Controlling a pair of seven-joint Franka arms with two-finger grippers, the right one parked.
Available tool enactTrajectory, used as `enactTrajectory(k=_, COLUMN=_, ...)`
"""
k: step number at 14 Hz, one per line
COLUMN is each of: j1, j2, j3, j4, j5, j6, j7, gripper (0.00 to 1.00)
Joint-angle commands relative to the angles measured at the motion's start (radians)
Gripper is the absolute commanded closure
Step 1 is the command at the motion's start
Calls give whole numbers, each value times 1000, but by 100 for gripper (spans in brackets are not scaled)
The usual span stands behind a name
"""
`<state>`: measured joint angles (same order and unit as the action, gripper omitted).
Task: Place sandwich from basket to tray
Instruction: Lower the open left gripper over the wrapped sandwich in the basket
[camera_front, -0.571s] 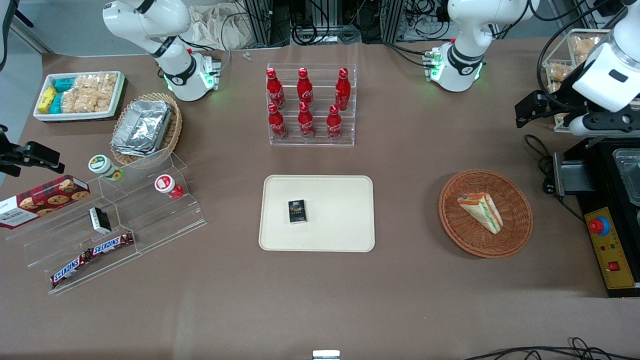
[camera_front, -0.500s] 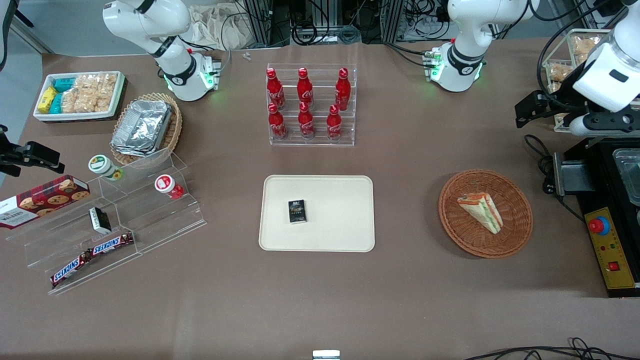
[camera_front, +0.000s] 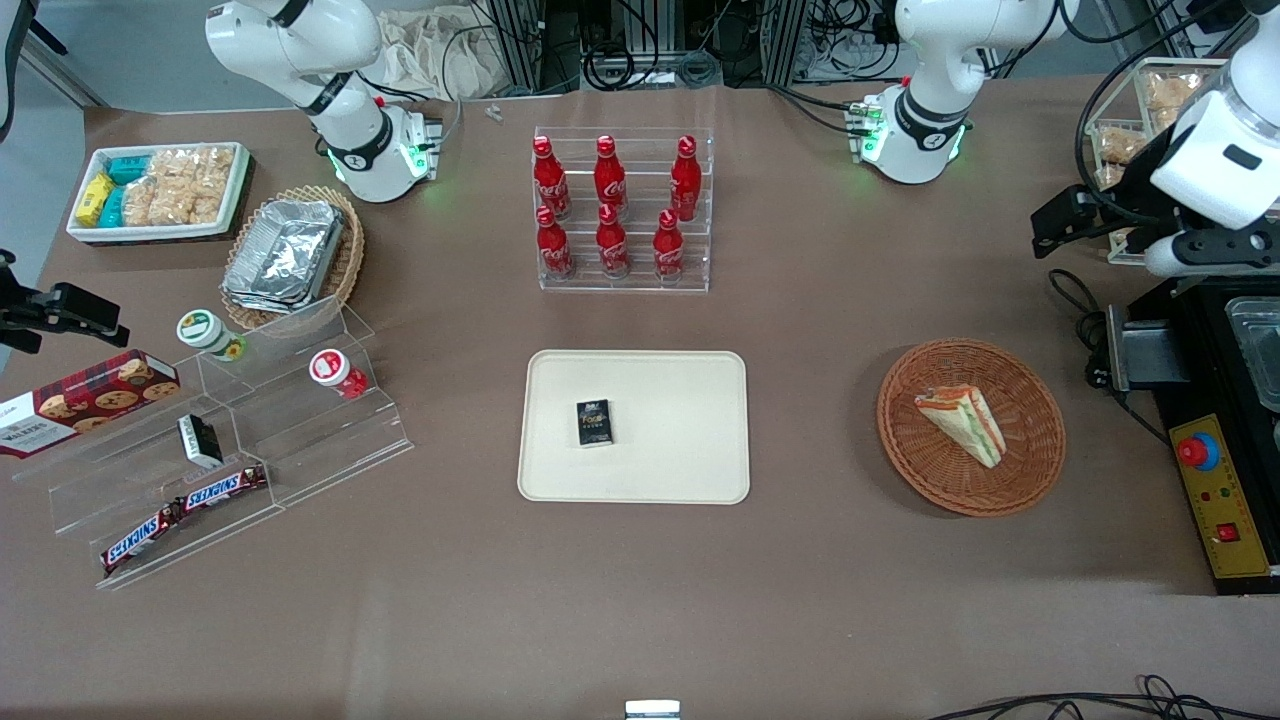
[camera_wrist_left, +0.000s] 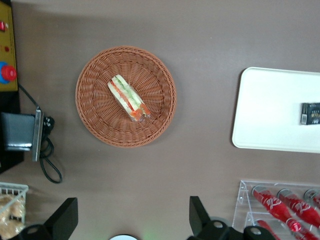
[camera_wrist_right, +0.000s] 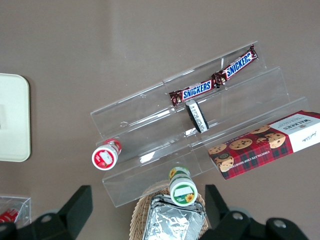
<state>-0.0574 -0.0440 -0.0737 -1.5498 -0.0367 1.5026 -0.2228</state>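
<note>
Six red cola bottles stand in two rows on a clear acrylic tiered rack, farther from the camera than the small black box. Toward the parked arm's end, a clear stepped acrylic display carries two Snickers bars on its lowest step, a small black-and-white pack above them, and a red-lidded cup and a green-lidded cup higher up. A red tartan cookie box lies on it. Farther from the camera sit a tan wicker basket of foil containers and a white bin of snack packs.
</note>
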Motion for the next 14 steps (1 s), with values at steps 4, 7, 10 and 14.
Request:
enactTrajectory(k=4, j1=37, j2=21, j3=-1, j4=-38, j5=-8, j6=-7, j7=-148, gripper=0)
enactTrajectory(k=7, j1=60, j2=21, j3=-1, j4=-122, j5=-5, j6=69, j7=-159, gripper=0)
enactTrajectory(k=10, j1=60, j2=23, j3=-1, j4=-225, j5=-3, j6=184, j7=-274, gripper=0)
enactTrajectory(k=14, j1=60, j2=30, j3=-1, j4=-367, j5=3, j6=352, j7=-355, gripper=0)
